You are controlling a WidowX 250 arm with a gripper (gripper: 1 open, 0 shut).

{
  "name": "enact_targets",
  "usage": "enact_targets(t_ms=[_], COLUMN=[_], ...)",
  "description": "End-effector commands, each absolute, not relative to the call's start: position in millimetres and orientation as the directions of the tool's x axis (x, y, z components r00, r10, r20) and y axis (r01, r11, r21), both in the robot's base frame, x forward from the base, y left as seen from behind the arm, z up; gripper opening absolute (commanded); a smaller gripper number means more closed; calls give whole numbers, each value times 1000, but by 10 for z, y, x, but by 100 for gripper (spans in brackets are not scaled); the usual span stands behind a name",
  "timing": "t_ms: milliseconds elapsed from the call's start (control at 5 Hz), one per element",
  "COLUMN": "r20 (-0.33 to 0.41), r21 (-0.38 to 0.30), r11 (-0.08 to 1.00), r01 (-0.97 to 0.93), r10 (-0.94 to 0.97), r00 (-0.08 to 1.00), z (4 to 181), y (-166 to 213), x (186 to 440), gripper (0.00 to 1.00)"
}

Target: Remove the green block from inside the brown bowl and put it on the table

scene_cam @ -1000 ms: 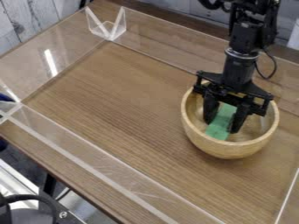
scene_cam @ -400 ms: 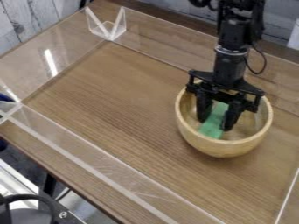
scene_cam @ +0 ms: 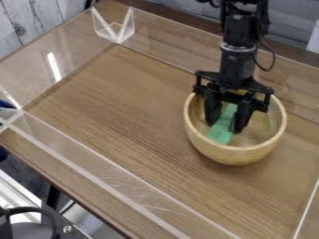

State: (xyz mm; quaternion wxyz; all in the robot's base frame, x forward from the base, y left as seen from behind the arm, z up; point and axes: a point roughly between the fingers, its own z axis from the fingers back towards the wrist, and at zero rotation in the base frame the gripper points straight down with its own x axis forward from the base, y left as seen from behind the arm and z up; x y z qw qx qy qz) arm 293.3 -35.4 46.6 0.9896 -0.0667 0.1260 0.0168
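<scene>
The block lies inside the bowl, at the table's 3 o'clock side. The tool straddles it; grip state cannot be told. Likely light, rigid, smooth: pinch its long sides.

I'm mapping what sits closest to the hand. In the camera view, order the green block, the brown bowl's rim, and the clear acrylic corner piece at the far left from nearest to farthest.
Measured from the hand:
1. Green block, between its fingers, inside the bowl.
2. Brown bowl rim, ringing the hand.
3. Clear acrylic corner piece, far back left on the table.
</scene>
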Motion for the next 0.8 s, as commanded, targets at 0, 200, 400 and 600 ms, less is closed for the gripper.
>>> enact_targets(t_ms=[0,200,400,600], r20=[-165,-158,-161,-165], r21=[-143,-146,-157,-166], r11=[989,989,987,986], r01=[-36,-30,-24,-19], r10=[12,7,-1,-9], r00=[986,987,987,986], z=[671,659,634,609], y=[-324,-308,-281,-254], x=[3024,2998,2998,2998], gripper=[0,0,0,0])
